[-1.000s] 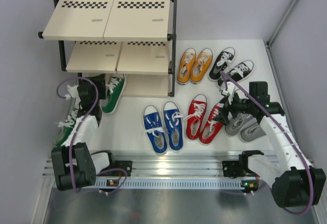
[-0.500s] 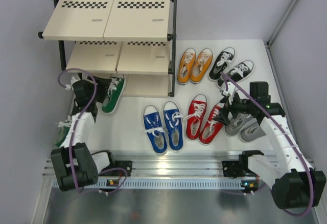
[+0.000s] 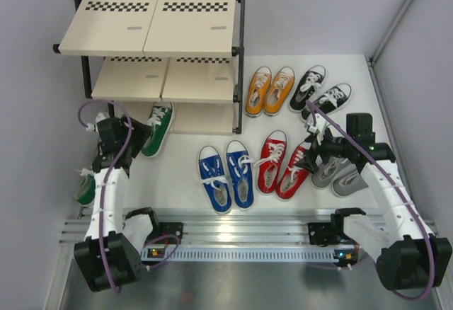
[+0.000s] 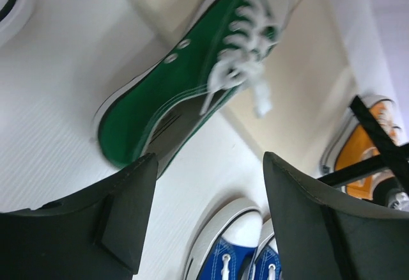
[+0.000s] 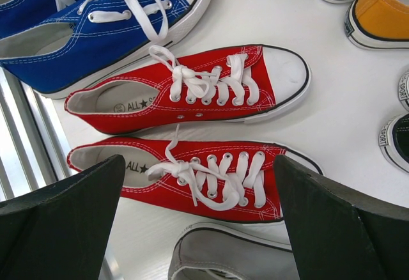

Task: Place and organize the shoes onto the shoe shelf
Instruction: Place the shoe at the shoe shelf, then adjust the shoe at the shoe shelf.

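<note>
The shoe shelf point(image 3: 152, 23) stands at the back left. One green shoe point(image 3: 157, 130) lies with its toe on the bottom board point(image 4: 300, 94) and its heel on the table; in the left wrist view point(image 4: 185, 101) it is just ahead of my fingers. The other green shoe point(image 3: 85, 190) lies at the left edge. My left gripper point(image 3: 136, 139) is open and empty, just behind the first green shoe's heel. My right gripper point(image 3: 309, 159) is open and empty above the right red shoe point(image 5: 198, 181), with the left red shoe point(image 5: 192, 91) beyond it.
The blue pair point(image 3: 226, 177) lies mid-table, the red pair point(image 3: 282, 163) to its right and the grey pair point(image 3: 341, 175) under the right arm. The orange pair point(image 3: 270, 90) and black pair point(image 3: 322, 92) lie at the back right. White walls stand close on both sides.
My left arm has drawn back toward the near left, away from the green shoe, which stays at the bottom board. The right arm has not moved.
</note>
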`<state>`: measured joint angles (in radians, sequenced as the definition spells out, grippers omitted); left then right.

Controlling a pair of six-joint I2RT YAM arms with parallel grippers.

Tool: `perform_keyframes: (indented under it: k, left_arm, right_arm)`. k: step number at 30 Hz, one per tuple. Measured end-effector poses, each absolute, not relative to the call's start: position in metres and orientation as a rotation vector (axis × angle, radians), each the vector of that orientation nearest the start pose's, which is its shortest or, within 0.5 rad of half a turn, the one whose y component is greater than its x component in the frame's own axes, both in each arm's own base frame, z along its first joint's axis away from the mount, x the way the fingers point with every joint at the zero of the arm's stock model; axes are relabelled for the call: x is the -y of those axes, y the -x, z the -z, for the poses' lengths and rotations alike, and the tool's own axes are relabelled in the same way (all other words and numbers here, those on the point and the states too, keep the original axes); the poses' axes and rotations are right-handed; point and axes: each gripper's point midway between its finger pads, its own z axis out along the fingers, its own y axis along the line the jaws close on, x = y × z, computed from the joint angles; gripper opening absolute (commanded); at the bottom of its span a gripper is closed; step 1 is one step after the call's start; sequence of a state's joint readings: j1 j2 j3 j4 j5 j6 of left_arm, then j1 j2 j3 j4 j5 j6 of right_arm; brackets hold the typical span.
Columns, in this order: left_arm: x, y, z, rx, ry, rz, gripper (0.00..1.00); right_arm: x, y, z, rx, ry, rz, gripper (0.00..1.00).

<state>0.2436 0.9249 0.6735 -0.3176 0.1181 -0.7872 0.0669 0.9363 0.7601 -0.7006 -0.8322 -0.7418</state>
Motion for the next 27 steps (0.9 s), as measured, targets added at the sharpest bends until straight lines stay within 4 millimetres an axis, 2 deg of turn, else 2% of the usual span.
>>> perform_keyframes:
  k: [4,8,12,22,27]
  left_arm:
    - [-0.026,-0.28,-0.142,-1.999,1.145,0.378,0.72]
    - [-0.022,-0.263,-0.142,-2.004,1.201,0.378,0.73]
    - [-0.021,-0.256,-0.146,-2.003,1.184,0.377,0.74]
    - [-0.031,-0.239,-0.131,-2.078,1.218,0.248,0.75]
    - [-0.03,-0.237,-0.129,-2.076,1.253,0.253,0.75]
  right_arm:
    - [-0.126,-0.22,-0.16,-1.838,1.17,-0.634,0.99]
    - [-0.125,-0.219,-0.16,-1.835,1.176,-0.631,0.99]
    - [-0.125,-0.219,-0.16,-1.831,1.182,-0.628,1.0]
    - [-0.125,-0.218,-0.159,-1.835,1.187,-0.631,0.99]
    - [-0.125,-0.217,-0.158,-1.841,1.187,-0.636,1.0]
